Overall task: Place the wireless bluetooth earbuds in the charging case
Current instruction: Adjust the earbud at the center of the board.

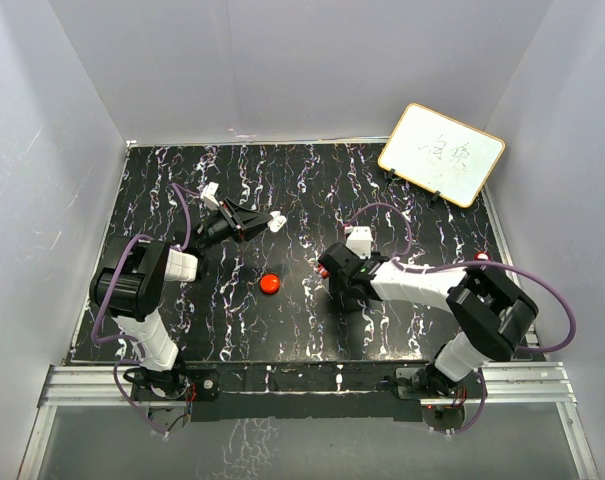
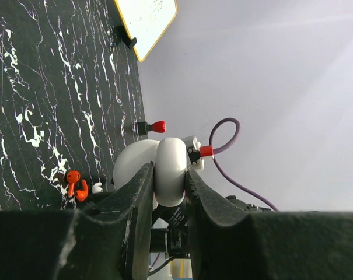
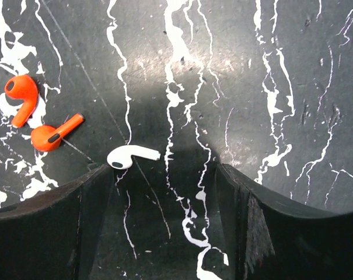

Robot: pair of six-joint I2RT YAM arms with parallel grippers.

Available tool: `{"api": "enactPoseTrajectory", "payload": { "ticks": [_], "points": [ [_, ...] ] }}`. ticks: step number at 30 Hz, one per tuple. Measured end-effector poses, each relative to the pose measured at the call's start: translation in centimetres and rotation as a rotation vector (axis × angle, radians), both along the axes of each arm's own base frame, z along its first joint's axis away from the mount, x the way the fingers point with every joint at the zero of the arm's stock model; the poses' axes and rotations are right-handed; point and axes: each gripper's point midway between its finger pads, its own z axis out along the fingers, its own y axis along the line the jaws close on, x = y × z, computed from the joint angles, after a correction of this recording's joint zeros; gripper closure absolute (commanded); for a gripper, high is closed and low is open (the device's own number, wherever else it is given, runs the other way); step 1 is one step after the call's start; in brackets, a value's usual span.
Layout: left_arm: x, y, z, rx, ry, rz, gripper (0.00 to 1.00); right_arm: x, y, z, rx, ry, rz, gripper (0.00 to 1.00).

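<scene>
Two red earbuds (image 3: pixel 21 99) (image 3: pixel 53 135) lie on the black marbled table, left of and beyond my right gripper (image 3: pixel 163 172). That gripper is open and empty, low over the table. A white earbud (image 3: pixel 131 156) lies at the tip of its left finger. The red earbuds also show in the left wrist view (image 2: pixel 76 184). The red round charging case (image 1: pixel 270 284) sits on the table between the arms, apart from both grippers. My left gripper (image 1: pixel 250 221) (image 2: pixel 167 170) is raised and shut on a white rounded case (image 2: pixel 170 157).
A white board with a yellow frame (image 1: pixel 442 153) leans at the back right. A small black clip with a red tip (image 2: pixel 153 126) stands near the table's right edge. Grey walls close the table in on three sides.
</scene>
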Motion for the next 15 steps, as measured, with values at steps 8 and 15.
{"api": "enactPoseTrajectory", "payload": {
  "ticks": [8,15],
  "points": [
    [0.0,0.0,0.0,0.0,0.0,0.0,1.0,2.2,-1.0,0.0,-0.007,-0.018,-0.04,0.31],
    [0.0,0.0,0.0,0.0,0.0,0.0,1.0,4.5,-2.0,-0.1,0.017,-0.035,-0.083,0.31]
  ]
}}
